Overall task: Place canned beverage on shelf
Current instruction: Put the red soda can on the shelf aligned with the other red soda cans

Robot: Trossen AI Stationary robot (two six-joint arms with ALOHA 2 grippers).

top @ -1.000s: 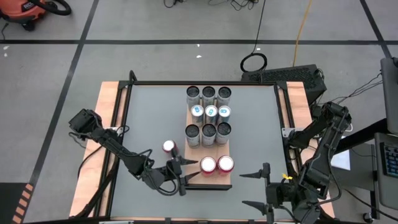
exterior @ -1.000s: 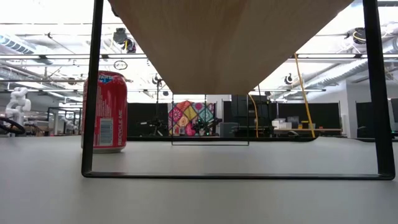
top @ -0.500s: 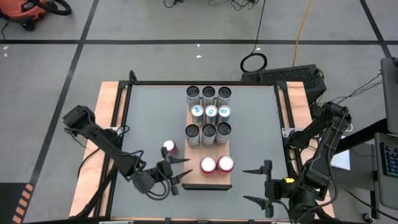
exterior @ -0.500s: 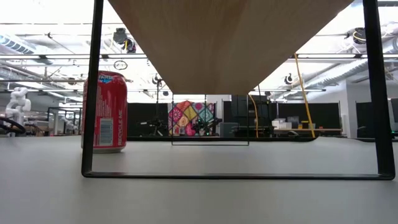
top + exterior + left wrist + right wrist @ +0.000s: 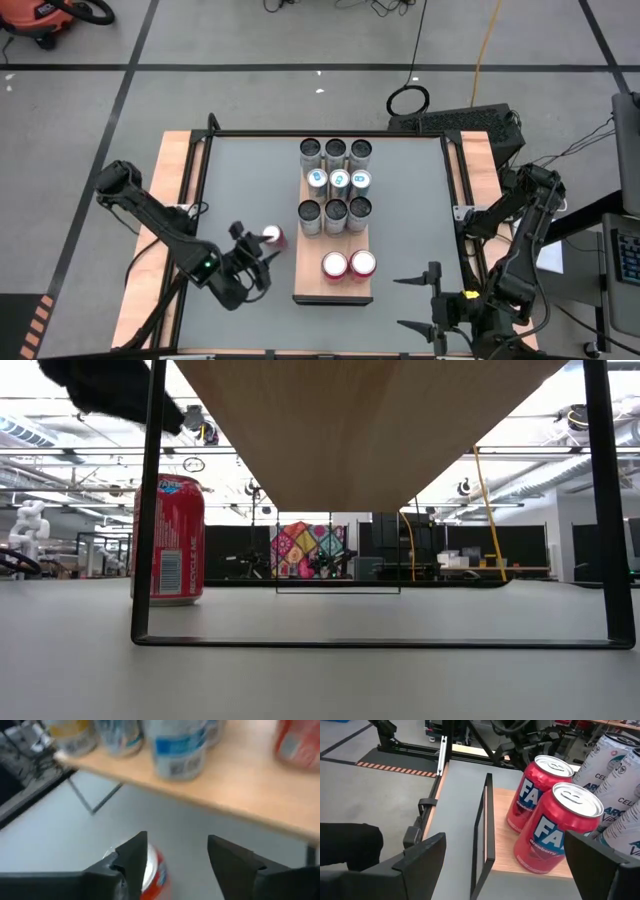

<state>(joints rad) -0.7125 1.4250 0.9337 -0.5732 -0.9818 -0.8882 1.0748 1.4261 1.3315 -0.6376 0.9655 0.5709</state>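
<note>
A red can [image 5: 272,237] stands upright on the grey tabletop, just left of the shelf [image 5: 340,290]. In the low view the red can [image 5: 168,540] shows behind the shelf's black leg. The shelf is a light wood board on a black frame. It carries two red cans [image 5: 348,265] at its near end and several silver and white cans farther back. My left gripper [image 5: 258,250] hovers open beside and above the loose can [image 5: 155,872], which sits under one finger [image 5: 134,857]. My right gripper [image 5: 415,300] waits open near the table's near right corner.
The shelf's black frame [image 5: 148,510] stands close to the loose can. Rows of cans [image 5: 335,185] fill the shelf's far and middle parts. The two red cans [image 5: 545,820] sit in front of my right gripper [image 5: 507,851]. Bare board [image 5: 310,270] lies left of them.
My left gripper has gone from the shelf's near left corner toward the table's left and far edges, to the loose red can, turning and tipping as it went. It now shows at the top left of the low view. The can has stayed in place.
</note>
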